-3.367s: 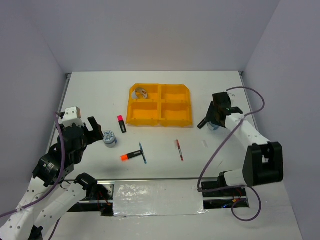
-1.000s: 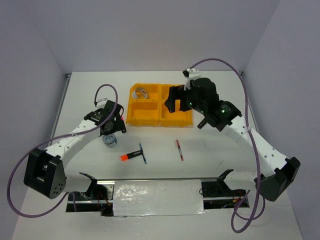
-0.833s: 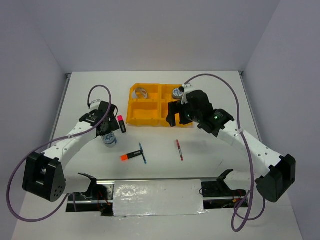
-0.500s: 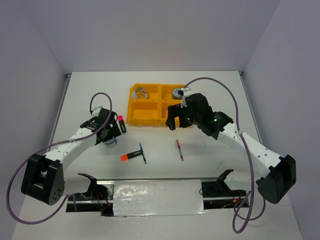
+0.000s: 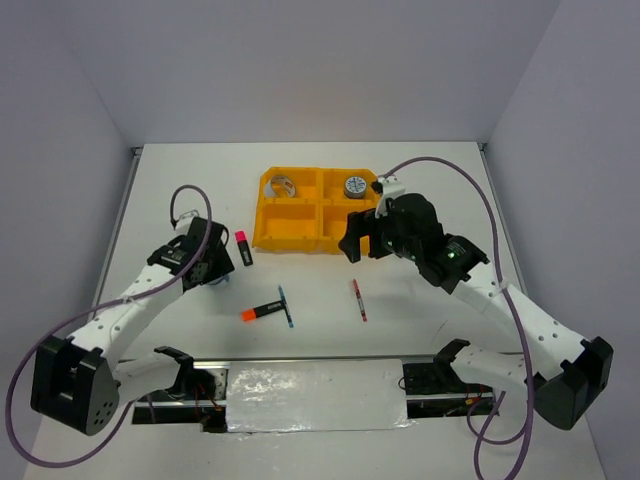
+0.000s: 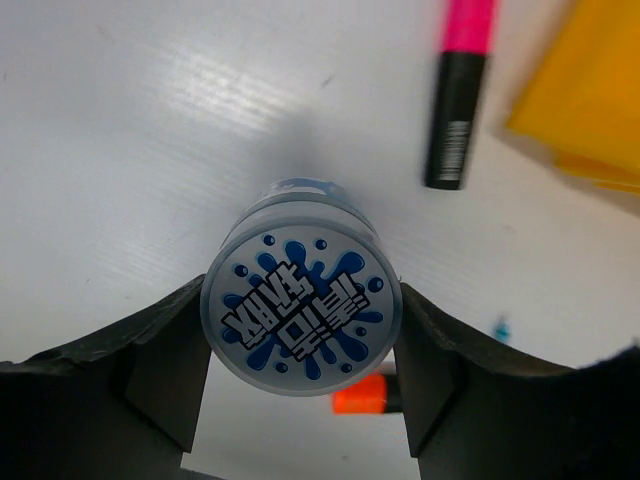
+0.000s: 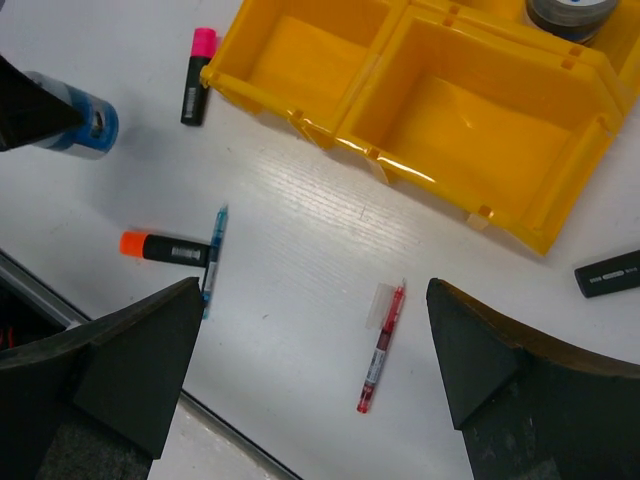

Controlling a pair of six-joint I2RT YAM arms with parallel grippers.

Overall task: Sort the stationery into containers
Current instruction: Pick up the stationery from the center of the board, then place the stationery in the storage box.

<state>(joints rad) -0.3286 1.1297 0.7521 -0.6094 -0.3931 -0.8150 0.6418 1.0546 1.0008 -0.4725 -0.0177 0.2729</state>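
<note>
A blue-grey tub is held up off the table left of the orange tray point(image 5: 300, 245), and my left gripper point(image 5: 216, 272) is shut on it, a finger touching each side. My right gripper point(image 7: 313, 290) hangs open above the table just in front of the tray, over the red pen point(image 7: 381, 346). The tray's back-right compartment holds a second tub, and the back-left one holds a silvery ring point(image 5: 283, 185). Both front compartments show nothing inside. A pink-capped marker point(image 5: 243, 249), an orange-capped marker point(image 5: 262, 312) and a blue pen point(image 5: 286, 306) lie on the table.
Another black marker point(image 7: 612, 272) lies on the table right of the tray; the top view hides it under my right arm. The metal strip point(image 5: 315, 385) along the near table edge runs close in front of the pens.
My left gripper dropped over the tub and closed onto it. My right arm left a tub in the back-right compartment and drew back towards the near side, still open.
</note>
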